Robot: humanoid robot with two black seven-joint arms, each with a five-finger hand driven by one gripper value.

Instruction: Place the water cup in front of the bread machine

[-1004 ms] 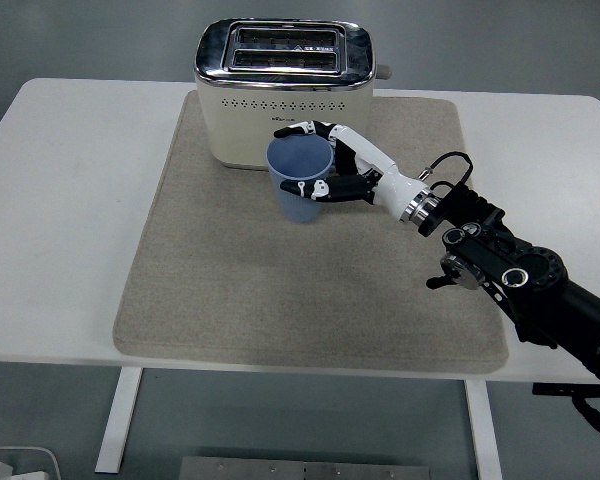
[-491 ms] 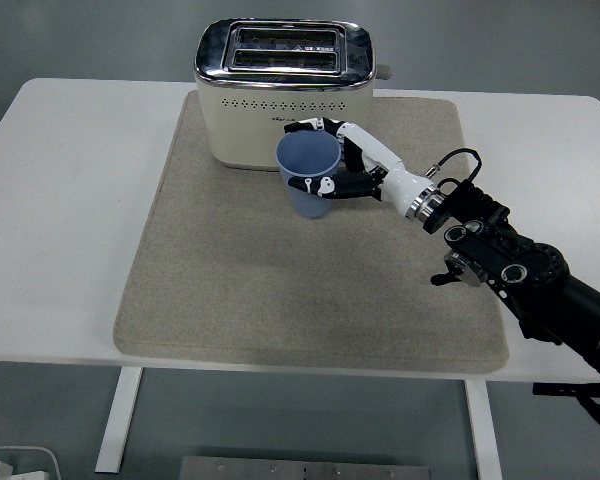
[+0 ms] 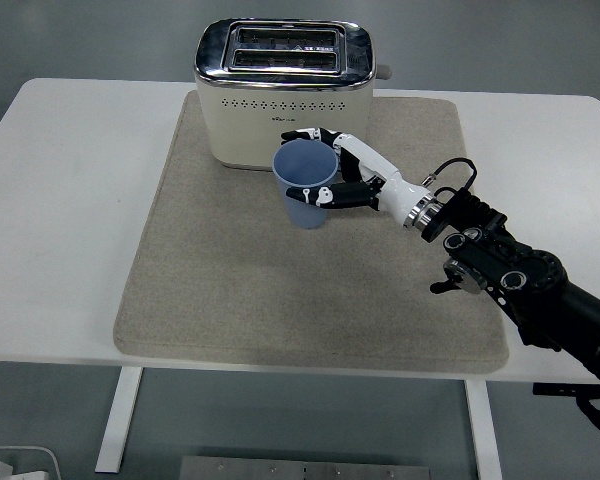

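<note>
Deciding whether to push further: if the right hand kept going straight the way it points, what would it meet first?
The right hand, shut on the blue cup, points up-left, so the cup would probably meet the toaster front first; their gap is unclear from this view.

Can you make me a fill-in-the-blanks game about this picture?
1. The right robot hand grips a ____ plastic cup.
2. The cup is in front of the cream ____.
3. The toaster sits on a beige ____.
4. The mat covers a ____ table.

Missing words: blue; toaster; mat; white
</note>
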